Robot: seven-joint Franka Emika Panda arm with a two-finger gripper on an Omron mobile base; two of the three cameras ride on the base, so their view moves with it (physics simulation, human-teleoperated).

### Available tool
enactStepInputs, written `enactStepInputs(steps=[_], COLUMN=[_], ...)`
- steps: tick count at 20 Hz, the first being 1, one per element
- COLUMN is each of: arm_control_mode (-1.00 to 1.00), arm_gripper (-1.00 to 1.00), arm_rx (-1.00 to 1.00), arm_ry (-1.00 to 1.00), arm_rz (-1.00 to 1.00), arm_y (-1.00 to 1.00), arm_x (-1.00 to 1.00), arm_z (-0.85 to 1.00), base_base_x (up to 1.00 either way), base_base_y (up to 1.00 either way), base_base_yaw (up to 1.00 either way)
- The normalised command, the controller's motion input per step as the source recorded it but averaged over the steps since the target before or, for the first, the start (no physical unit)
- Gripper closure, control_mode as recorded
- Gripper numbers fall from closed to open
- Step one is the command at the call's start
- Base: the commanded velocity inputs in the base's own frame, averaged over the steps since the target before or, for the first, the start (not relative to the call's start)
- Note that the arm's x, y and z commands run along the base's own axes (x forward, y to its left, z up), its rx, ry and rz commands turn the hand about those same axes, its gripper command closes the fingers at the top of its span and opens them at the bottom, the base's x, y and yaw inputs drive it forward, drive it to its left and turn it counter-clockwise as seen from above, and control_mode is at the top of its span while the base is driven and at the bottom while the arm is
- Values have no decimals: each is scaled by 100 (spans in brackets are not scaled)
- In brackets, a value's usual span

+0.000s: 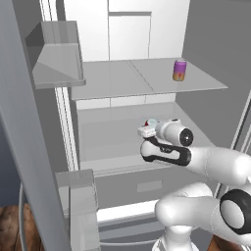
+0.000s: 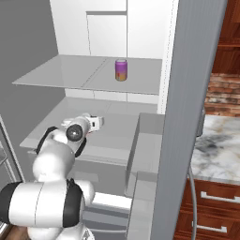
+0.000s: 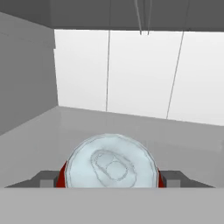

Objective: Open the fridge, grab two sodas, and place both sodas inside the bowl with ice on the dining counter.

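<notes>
The fridge's upper grey shelf (image 1: 122,78) ran across the upper middle of the left base view, with the purple can (image 1: 179,69) upright near its right end. The lower shelf (image 3: 87,127) carried the red can (image 3: 111,164), bottom centre in the hand view.

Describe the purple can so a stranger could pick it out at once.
Look inside the open fridge, at its upper grey shelf. Standing upright near that shelf's right end is the purple can. Its orange-tan base and higher shelf set it apart from the red can, which sits lower, by the robot's hand.
</notes>
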Motion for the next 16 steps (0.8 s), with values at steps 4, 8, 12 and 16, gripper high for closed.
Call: enactStepInputs(steps=[4, 8, 12, 16], arm_control_mode=[-100, -100, -100, -100], arm_gripper=[100, 100, 100, 100], arm_rx=[-5, -4, 0, 0], arm_ry=[17, 24, 32, 26], arm_rz=[-8, -7, -3, -2], arm_y=[-1, 0, 0, -1], arm_x=[-29, -49, -62, -85], arm_z=[100, 87, 72, 31], base_base_x=[0, 0, 0, 0], base_base_y=[0, 0, 0, 0], base_base_yaw=[0, 0, 0, 0])
